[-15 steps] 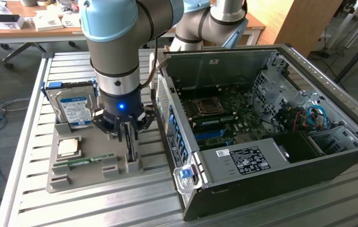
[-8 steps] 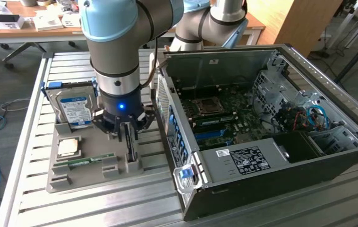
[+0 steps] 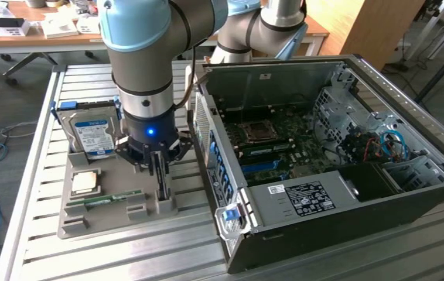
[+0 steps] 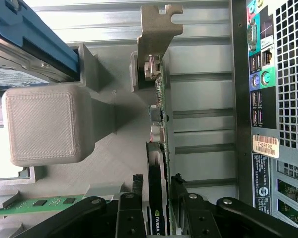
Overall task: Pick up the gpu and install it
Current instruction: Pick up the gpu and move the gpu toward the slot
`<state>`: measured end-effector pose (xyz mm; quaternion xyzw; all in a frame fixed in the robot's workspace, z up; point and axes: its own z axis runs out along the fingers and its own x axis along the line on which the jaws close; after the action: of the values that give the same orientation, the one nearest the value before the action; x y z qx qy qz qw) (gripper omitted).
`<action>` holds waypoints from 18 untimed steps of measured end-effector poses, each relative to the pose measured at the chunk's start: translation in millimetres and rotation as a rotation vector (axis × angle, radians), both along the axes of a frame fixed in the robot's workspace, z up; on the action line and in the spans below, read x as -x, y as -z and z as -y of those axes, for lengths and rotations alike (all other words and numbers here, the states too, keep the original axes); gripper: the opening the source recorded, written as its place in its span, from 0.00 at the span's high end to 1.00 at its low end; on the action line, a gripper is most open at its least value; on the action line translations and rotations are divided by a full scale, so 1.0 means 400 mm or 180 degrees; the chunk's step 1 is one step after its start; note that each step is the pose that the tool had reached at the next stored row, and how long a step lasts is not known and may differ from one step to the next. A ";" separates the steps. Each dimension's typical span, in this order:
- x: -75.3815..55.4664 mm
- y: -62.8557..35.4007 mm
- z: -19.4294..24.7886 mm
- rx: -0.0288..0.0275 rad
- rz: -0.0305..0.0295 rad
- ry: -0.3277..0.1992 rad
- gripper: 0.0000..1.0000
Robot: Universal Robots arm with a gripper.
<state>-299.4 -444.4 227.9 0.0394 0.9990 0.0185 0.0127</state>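
Observation:
The gpu (image 3: pixel 163 186) stands on edge in a slot of the grey holder tray (image 3: pixel 89 225), at the tray's side nearest the computer case. In the wrist view the gpu (image 4: pixel 159 124) is edge-on, a thin green board with a black cooler, and its pale metal bracket (image 4: pixel 156 29) is at the far end. My gripper (image 3: pixel 158 167) has come straight down over the card. In the wrist view the gripper (image 4: pixel 157 181) straddles the card. Its black fingers (image 4: pixel 137 179) stand close on either side, with a narrow gap still showing. The card sits in its slot.
The tray also holds a hard drive (image 3: pixel 93 132) with a blue-white label, a CPU (image 3: pixel 85 182) and a green RAM stick (image 3: pixel 112 198). The open computer case (image 3: pixel 331 146) stands right beside the tray, motherboard exposed. Everything rests on a slatted metal table (image 3: pixel 167 257).

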 end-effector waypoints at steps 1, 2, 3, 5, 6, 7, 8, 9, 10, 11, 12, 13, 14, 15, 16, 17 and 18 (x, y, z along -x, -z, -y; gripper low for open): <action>0.000 0.000 0.000 0.0000 0.0000 0.0000 0.64; 0.000 0.000 0.000 0.0000 0.0000 0.0000 0.64; 0.000 0.000 0.000 0.0000 0.0000 0.0000 0.64; 0.000 0.000 -0.001 0.0000 0.0000 -0.0001 0.64; 0.000 0.000 -0.002 0.0000 0.0000 0.0000 0.64; 0.000 0.000 -0.003 0.0000 0.0000 0.0000 0.64; 0.000 0.000 -0.004 0.0000 0.0000 0.0000 0.64; 0.000 0.000 -0.005 0.0000 0.0000 0.0000 0.64; 0.000 0.000 -0.006 -0.0001 0.0000 0.0000 0.64; 0.000 0.000 -0.007 0.0000 0.0000 0.0000 0.64; 0.000 0.000 -0.008 0.0000 0.0000 0.0000 0.64; 0.000 0.000 -0.009 0.0000 0.0000 0.0000 0.64; 0.000 0.000 -0.010 0.0000 0.0000 0.0000 0.64; 0.000 0.000 -0.011 0.0000 0.0000 0.0000 0.64; 0.000 0.000 -0.011 0.0000 0.0000 0.0000 0.64; 0.000 0.000 -0.011 0.0000 0.0000 0.0000 0.64; 0.000 0.000 -0.011 0.0000 0.0000 0.0000 0.64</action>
<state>-299.3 -440.0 227.8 0.0393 0.9990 0.0186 0.0127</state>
